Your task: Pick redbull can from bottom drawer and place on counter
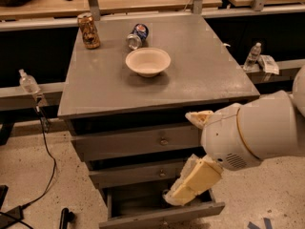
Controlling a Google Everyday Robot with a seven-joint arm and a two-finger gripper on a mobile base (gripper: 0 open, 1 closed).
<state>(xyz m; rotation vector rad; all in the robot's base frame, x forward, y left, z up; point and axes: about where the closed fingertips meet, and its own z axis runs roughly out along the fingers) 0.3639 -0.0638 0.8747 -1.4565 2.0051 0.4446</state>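
Observation:
The bottom drawer (pixel 136 205) of the grey cabinet is pulled open, and its dark inside shows on the left. My gripper (pixel 175 197) is in the air, high above the drawer's right half, with the cream wrist piece and the big white arm above it at the right. The redbull can does not show; a spot inside the drawer is covered by the gripper. The counter (pixel 105 85) is the flat grey top of the cabinet, slightly below the gripper's fingers.
On the counter stand a gold-brown can (pixel 89 31), a short blue can (pixel 137 35) lying on its side and a white bowl (pixel 147 61). Two shallower drawers (pixel 138 142) are closed. Water bottles (pixel 28 84) (pixel 254 55) sit on rails at both sides. A black cable (pixel 45 175) runs over the floor at the left.

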